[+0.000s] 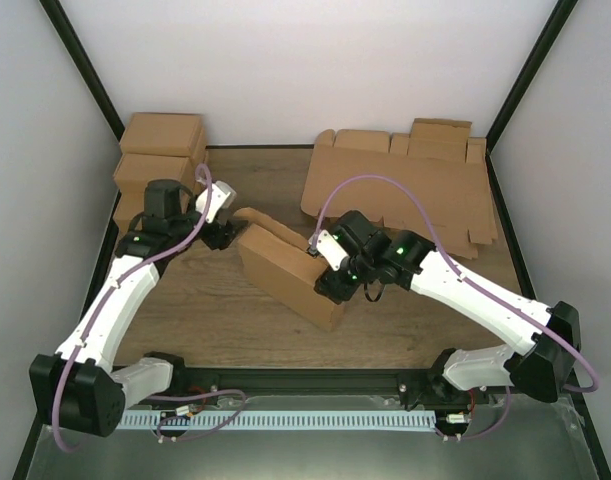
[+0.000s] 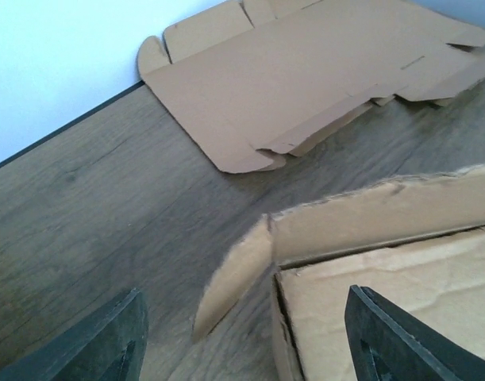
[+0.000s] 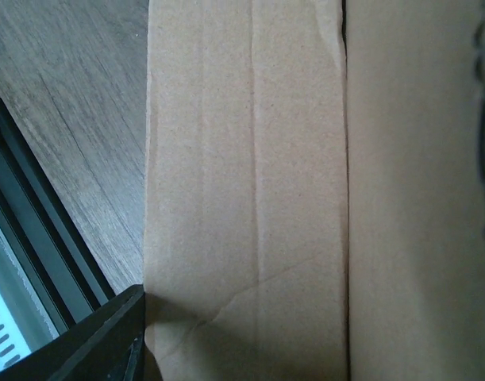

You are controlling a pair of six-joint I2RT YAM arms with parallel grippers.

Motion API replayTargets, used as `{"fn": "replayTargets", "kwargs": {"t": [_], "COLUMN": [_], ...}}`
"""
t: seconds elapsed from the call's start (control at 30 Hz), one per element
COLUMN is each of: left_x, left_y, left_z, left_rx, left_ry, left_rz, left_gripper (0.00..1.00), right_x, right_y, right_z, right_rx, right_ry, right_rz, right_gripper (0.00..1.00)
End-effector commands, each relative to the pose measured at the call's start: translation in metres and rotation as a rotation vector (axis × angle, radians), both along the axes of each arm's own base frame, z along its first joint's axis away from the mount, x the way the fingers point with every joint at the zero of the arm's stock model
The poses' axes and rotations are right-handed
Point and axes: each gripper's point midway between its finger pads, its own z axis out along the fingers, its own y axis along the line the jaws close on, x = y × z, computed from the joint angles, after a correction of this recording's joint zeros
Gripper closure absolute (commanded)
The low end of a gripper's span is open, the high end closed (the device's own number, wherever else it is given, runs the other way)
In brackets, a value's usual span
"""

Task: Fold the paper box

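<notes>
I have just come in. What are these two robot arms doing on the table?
They are folding a plain brown cardboard box in the middle of the wooden table. It is partly formed, walls up, one end flap loose. The left hand is open over one end corner; the right hand is close against the other end, grip unclear. Flat cardboard blanks lie behind.

Left arm: the white-and-black left arm (image 1: 120,300) rises from its near-left base, elbow bent, with the forearm reaching toward the table's middle.
Left gripper: the black two-finger left gripper (image 1: 223,236) points rightward. Its dark fingers (image 2: 107,341) are spread wide and clamp nothing.
Right arm: the white-and-black right arm (image 1: 475,295) stretches low and leftward from its near-right base.
Right gripper: the black two-finger right gripper (image 1: 330,285) angles downward. Only one dark finger (image 3: 99,341) shows at the wrist, so its grip cannot be told.
</notes>
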Motion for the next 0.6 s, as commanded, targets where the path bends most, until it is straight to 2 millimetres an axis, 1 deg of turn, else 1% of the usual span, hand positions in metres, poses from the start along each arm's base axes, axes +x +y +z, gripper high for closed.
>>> {"fn": "replayTargets", "kwargs": {"t": [0.0, 0.07, 0.1, 0.17, 0.23, 0.4, 0.5, 0.57], "left_x": [0.020, 0.021, 0.020, 0.019, 0.018, 0.021, 0.018, 0.015], "left_y": [0.007, 0.003, -0.001, -0.005, -0.009, -0.010, -0.013, -0.013], "left_z": [0.002, -0.001, -0.002, -0.002, -0.001, -0.006, -0.010, -0.009], "left_rx": [0.031, 0.036, 0.037, 0.030, 0.033, 0.054, 0.058, 0.054], "left_ry": [-0.013, -0.004, -0.001, -0.001, -0.012, -0.001, 0.014, 0.002], "left_rz": [0.038, -0.001, -0.031, -0.068, -0.103, -0.125, -0.155, -0.163], "left_gripper": [0.26, 0.19, 0.14, 0.12, 0.13, 0.24, 0.23, 0.22], "right_x": [0.006, 0.006, 0.006, 0.005, 0.004, 0.004, 0.004, 0.005], "right_y": [0.011, 0.011, 0.011, 0.011, 0.011, 0.014, 0.014, 0.015], "right_z": [0.024, 0.023, 0.023, 0.022, 0.021, 0.020, 0.021, 0.020], "right_rx": [0.047, 0.043, 0.043, 0.043, 0.042, 0.049, 0.052, 0.055], "right_ry": [-0.046, -0.043, -0.043, -0.039, -0.034, -0.026, -0.027, -0.025], "right_rz": [0.014, 0.016, 0.016, 0.017, 0.019, 0.025, 0.024, 0.025], "right_gripper": [0.35, 0.35, 0.35, 0.34, 0.34, 0.34, 0.34, 0.34]}}
